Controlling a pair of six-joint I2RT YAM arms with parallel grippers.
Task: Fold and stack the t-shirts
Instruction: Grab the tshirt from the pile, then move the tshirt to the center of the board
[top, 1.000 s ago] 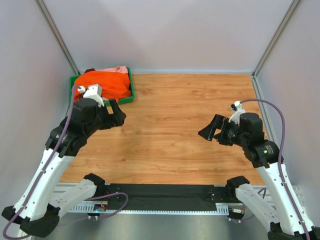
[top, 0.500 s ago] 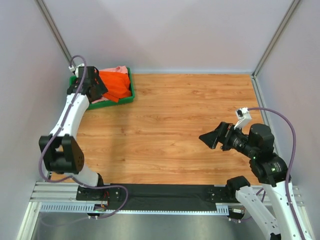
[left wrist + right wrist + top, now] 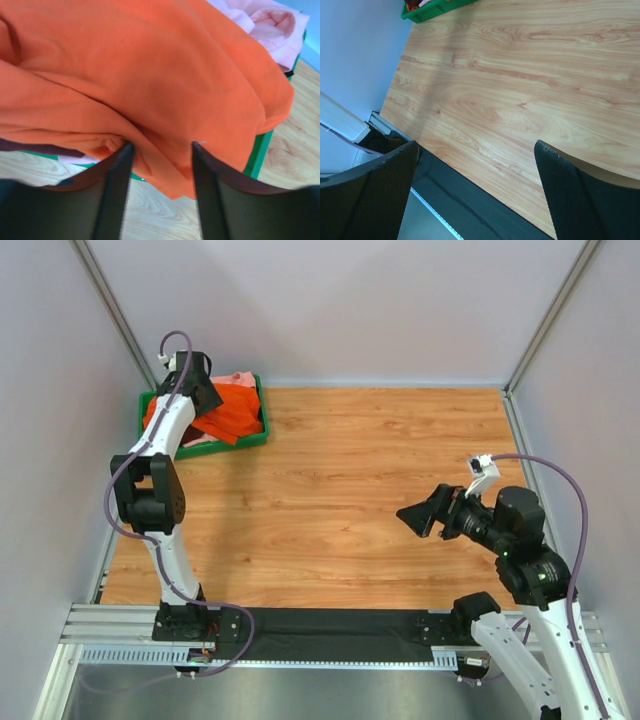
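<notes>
The t-shirts lie heaped in the green bin [image 3: 250, 438] at the back left. The orange one [image 3: 238, 412] is on top, and a pink one [image 3: 240, 378] shows behind it. In the left wrist view the orange shirt [image 3: 150, 75] fills the frame, the pink one [image 3: 270, 25] is at the upper right, and a dark maroon strip [image 3: 30, 148] peeks out below. My left gripper [image 3: 205, 400] reaches into the bin. Its jaws [image 3: 161, 145] stand apart astride a hanging fold of orange cloth, without pinching it. My right gripper [image 3: 415, 512] hovers wide open over bare wood, holding nothing [image 3: 476, 145].
The bin's green wall [image 3: 262, 150] edges the wooden tabletop [image 3: 380, 470]. Grey walls and slanted frame posts close in the back and sides. A black strip and metal rail [image 3: 450, 200] run along the near edge below my right gripper.
My left arm has swung from the table's left side down and back into the bin, and its jaws have narrowed around the orange cloth. My right arm barely moved.
</notes>
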